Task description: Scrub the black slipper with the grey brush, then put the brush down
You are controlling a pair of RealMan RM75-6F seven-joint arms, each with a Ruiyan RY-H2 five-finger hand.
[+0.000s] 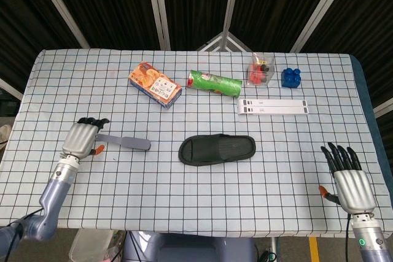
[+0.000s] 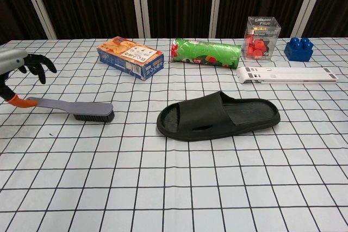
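Hovering my left hand (image 1: 80, 139) over the grey brush (image 1: 126, 142) handle's end, fingers (image 2: 38, 64) curled, grasping nothing. Brush lies flat on the surface (image 1: 202, 200), left of the black slipper (image 1: 217, 149). My right hand (image 1: 349, 179) rests apart, fingers spread.
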